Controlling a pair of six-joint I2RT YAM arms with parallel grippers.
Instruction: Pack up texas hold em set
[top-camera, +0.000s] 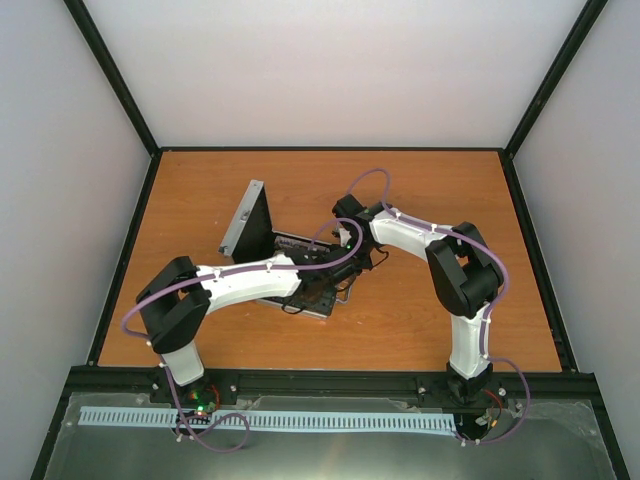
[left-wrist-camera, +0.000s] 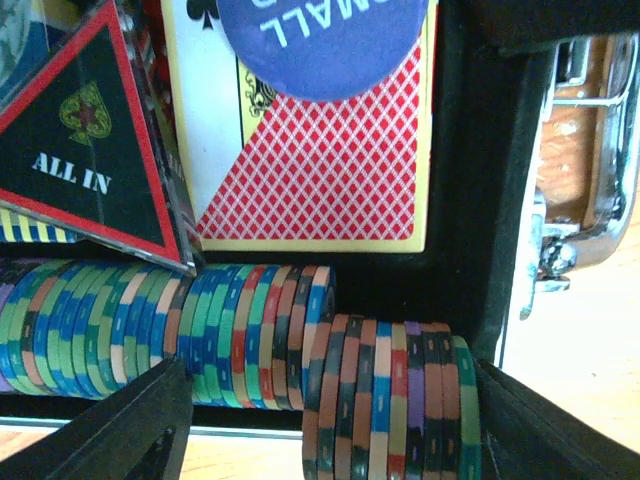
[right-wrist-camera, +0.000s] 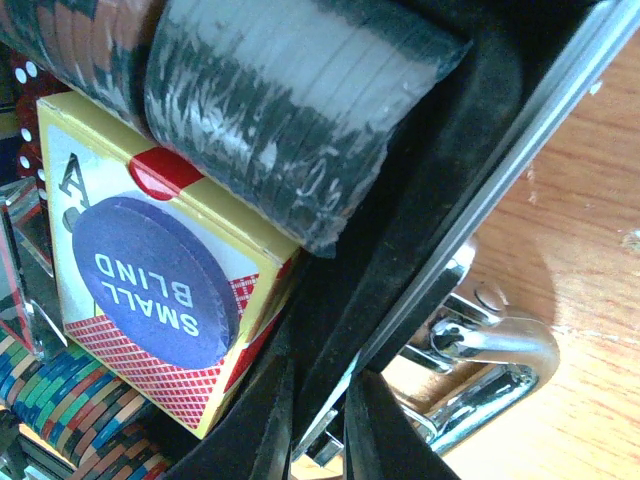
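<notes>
The silver case (top-camera: 247, 214) lies open mid-table, lid upright at the left. My left gripper (left-wrist-camera: 332, 385) is open inside it, astride a short stack of multicoloured chips (left-wrist-camera: 400, 400). That stack stands against the right finger (left-wrist-camera: 545, 430), with a gap to the left finger (left-wrist-camera: 130, 430). Behind it lie a longer chip row (left-wrist-camera: 150, 330), the red card deck (left-wrist-camera: 320, 170), a blue SMALL BLIND button (left-wrist-camera: 320, 40) and a triangular ALL IN button (left-wrist-camera: 90, 160). My right gripper (right-wrist-camera: 325, 360) is shut on the case's black-lined wall (right-wrist-camera: 440, 200), beside the metal handle (right-wrist-camera: 490, 370).
A wrapped roll of dark chips (right-wrist-camera: 290, 110) lies against the case wall near the right gripper. The wooden table (top-camera: 430, 200) is ringed by a black frame (top-camera: 130, 250) and white walls. Both arms meet over the case (top-camera: 310, 300).
</notes>
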